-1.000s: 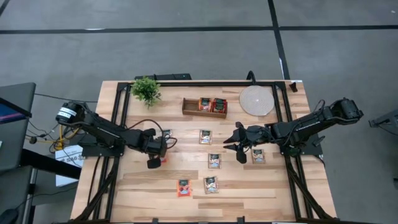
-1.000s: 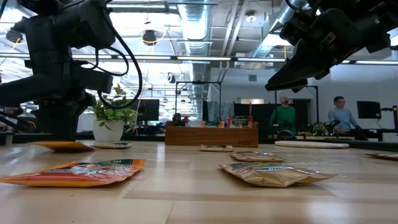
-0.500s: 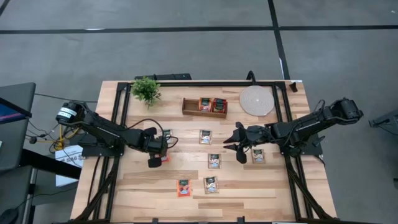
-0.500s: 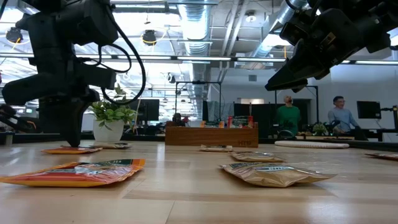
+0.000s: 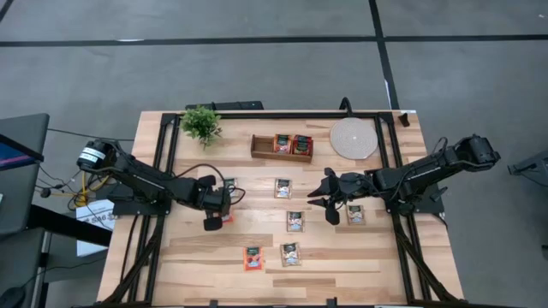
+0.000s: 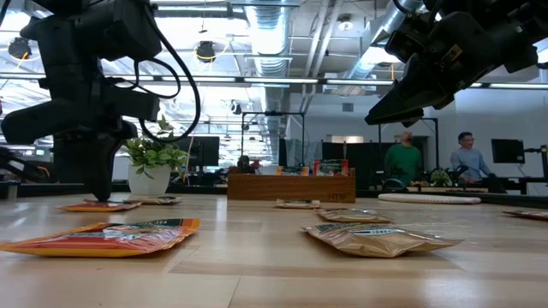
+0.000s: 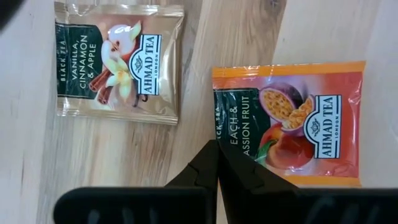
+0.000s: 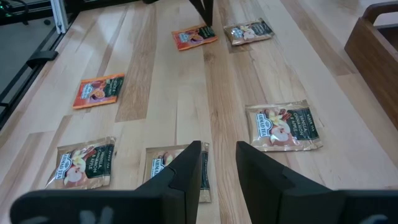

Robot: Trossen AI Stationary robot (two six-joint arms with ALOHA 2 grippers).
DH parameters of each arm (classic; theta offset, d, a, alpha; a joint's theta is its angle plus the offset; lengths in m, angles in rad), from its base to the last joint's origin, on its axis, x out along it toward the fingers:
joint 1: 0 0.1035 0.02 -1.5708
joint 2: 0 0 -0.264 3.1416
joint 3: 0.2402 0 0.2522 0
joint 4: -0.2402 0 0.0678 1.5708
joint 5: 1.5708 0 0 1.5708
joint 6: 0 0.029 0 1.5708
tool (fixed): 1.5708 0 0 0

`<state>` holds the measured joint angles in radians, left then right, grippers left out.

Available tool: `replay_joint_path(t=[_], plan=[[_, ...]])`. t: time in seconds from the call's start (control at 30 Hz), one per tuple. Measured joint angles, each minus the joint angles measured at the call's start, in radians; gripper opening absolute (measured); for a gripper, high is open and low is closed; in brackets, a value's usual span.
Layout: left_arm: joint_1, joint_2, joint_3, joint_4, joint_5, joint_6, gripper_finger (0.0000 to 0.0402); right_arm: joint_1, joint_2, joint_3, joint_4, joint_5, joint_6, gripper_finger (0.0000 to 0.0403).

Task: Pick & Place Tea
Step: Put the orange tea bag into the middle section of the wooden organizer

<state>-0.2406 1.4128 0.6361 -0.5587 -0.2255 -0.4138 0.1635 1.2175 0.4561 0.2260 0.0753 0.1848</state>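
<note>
Tea sachets lie flat on the wooden table point(image 5: 197, 257): an orange one point(image 7: 292, 130) and a pale one point(image 7: 118, 62) under my left arm, more at mid-table point(image 5: 295, 221), and two point(image 5: 291, 144) in the wooden tray point(image 5: 261, 147). My left gripper point(image 7: 217, 146) is shut and points down at the orange sachet's dark-banded edge. In the low view its tip point(image 6: 101, 198) meets that sachet point(image 6: 98, 206). My right gripper point(image 8: 217, 149) hangs open above the table right of centre point(image 5: 324, 203), nothing between its fingers. My left gripper's shut fingertips rest on the orange sachet's dark-banded edge point(image 7: 225, 134), coming from above and pointing steeply down. The sachet lies flat on the table. Whether the tips pinch the edge or only press on it I cannot tell.
A potted plant point(image 5: 201, 124) stands at the far left and a round pale disc point(image 5: 354, 138) at the far right. A pale sachet point(image 5: 355, 214) lies under my right arm, and two more point(image 5: 253, 257) point(image 5: 291, 254) lie near the front edge. People stand beyond the table point(image 6: 402, 158).
In the low view the orange sachet under my left gripper has settled lower and flatter on the table, and the gripper's tip has shifted slightly over it while staying shut.
</note>
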Motion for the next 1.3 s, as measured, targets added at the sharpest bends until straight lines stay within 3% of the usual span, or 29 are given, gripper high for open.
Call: replay_joint_path(t=[0.6, 0.7, 1.0, 1.3], plan=[[-0.050, -0.002, 0.020, -0.002, -0.045, -0.001, 0.0000, 0.000, 0.000, 0.000, 0.000, 0.000, 0.000, 0.0092], [-0.050, -0.002, 0.024, -0.037, -0.092, -0.001, 0.0000, 0.000, 0.000, 0.000, 0.000, 0.000, 0.000, 0.0092], [-0.050, -0.002, 0.030, -0.051, -0.076, -0.020, 0.0001, 0.000, 0.000, 0.000, 0.000, 0.000, 0.000, 0.0092], [-0.049, -0.002, 0.030, -0.065, -0.075, -0.021, 0.0063, 0.000, 0.000, 0.000, 0.000, 0.000, 0.000, 0.0092]])
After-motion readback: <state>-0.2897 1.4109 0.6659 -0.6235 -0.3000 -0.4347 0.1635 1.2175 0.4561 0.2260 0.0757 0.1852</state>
